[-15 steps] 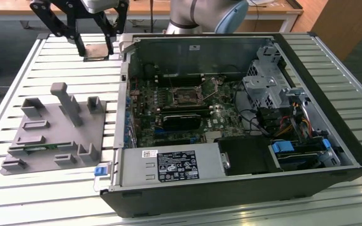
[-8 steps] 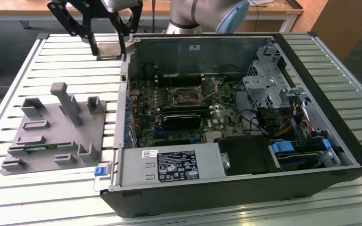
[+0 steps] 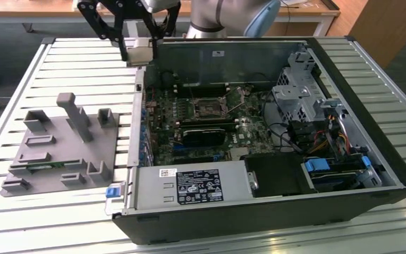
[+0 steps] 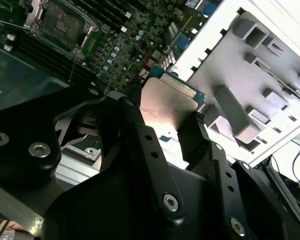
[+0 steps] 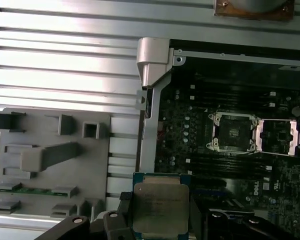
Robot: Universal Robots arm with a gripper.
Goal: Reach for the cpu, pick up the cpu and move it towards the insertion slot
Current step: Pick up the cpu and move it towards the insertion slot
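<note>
Black end effector [image 4: 170,122] links crowd the foreground in the second wrist view, and between its two fingers sits the cpu [image 4: 167,102], clamped by opposite edges, its silvery top plate catching the light and a thin green rim showing along one side. In the first wrist view the same cpu [image 5: 160,207] shows its square metal lid with a pale border, dark fingers [image 5: 124,207] pressing in on either side. So the end effector is narrowed onto the chip and carries it clear of any surface.

In the exterior view the end effector [image 3: 139,53] hangs at about 11 o'clock from the middle of the picture, above the rim of the open computer case [image 3: 372,121] where that rim meets the slatted table [image 3: 76,63]. The cpu [image 3: 139,52] appears there as a pale square between the black fingers.

The insertion slot [image 3: 207,107] lies on the motherboard inside the case, a square silvery frame with a dark centre, at roughly 4 o'clock from the held chip and well apart from it. In the first wrist view the insertion slot [image 5: 233,132] has its metal cover flap [image 5: 279,137] swung open just beside it.

On the table outside the case lies a grey fixture tray [image 3: 62,148] with upright posts and pockets; a narrow green memory stick [image 5: 32,189] rests in one of its channels.
</note>
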